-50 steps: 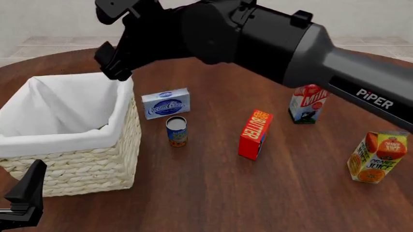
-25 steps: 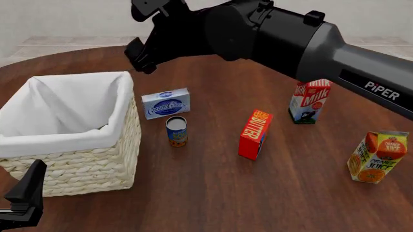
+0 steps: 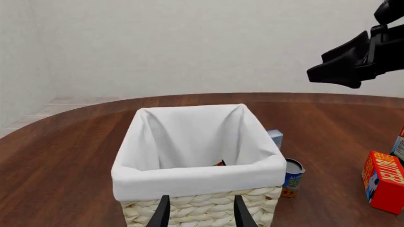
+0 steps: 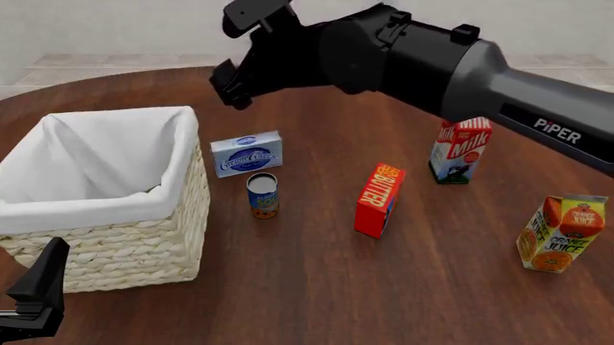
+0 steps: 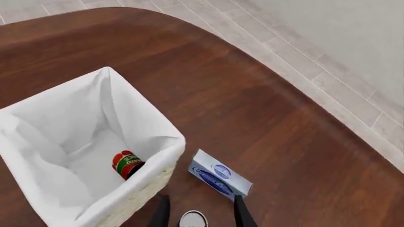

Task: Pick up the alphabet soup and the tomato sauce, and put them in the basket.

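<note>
shifted rightward, the right arm [image 4: 422, 65] hangs high beyond the basket [image 4: 106, 215], fingers [image 5: 239, 210] seemingly apart, empty.

Right end effector [image 4: 233, 86] raised high, fingers apart, empty; left end effector [image 4: 39, 295] low, parted.

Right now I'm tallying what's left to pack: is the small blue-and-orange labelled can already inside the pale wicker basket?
No, the blue-and-orange can stands on the wooden table beside the wicker basket.

"PiPER" on right arm [image 4: 537, 122], "BUTTER" box [image 4: 379, 199], "MILK" carton [image 4: 459, 149].
</note>
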`<control>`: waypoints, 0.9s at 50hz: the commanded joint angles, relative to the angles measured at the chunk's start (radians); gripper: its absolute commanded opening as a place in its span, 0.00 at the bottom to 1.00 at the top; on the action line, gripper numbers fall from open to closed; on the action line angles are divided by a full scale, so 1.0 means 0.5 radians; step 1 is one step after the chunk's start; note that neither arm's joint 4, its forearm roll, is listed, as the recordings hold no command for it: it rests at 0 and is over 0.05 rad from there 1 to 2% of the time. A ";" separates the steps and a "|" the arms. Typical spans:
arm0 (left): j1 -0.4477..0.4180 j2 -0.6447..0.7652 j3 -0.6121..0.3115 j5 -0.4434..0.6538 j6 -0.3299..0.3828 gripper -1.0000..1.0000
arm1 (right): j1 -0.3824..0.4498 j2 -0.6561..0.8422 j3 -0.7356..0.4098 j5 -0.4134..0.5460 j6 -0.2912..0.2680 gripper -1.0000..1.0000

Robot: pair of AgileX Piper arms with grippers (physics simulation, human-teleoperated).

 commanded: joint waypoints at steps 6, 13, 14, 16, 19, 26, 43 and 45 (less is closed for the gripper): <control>0.000 0.000 0.000 0.000 0.000 1.00 | -0.031 0.029 0.078 -0.062 0.042 1.00; 0.000 0.000 0.000 0.000 0.000 1.00 | -0.020 0.036 0.124 -0.093 0.048 1.00; 0.000 0.000 0.000 0.000 0.000 1.00 | -0.020 0.038 0.127 -0.095 0.049 1.00; 0.000 0.000 0.000 0.000 0.000 1.00 | -0.020 0.042 0.137 -0.103 0.051 1.00; 0.000 0.000 0.000 0.000 0.000 1.00 | -0.019 0.043 0.150 -0.111 0.052 1.00; 0.000 0.000 0.000 0.000 0.000 1.00 | -0.020 0.047 0.182 -0.134 0.055 1.00; 0.000 0.000 0.000 0.000 0.000 1.00 | -0.025 0.072 0.243 -0.190 0.073 1.00; 0.000 0.000 0.000 0.000 0.000 1.00 | -0.027 0.079 0.251 -0.199 0.077 1.00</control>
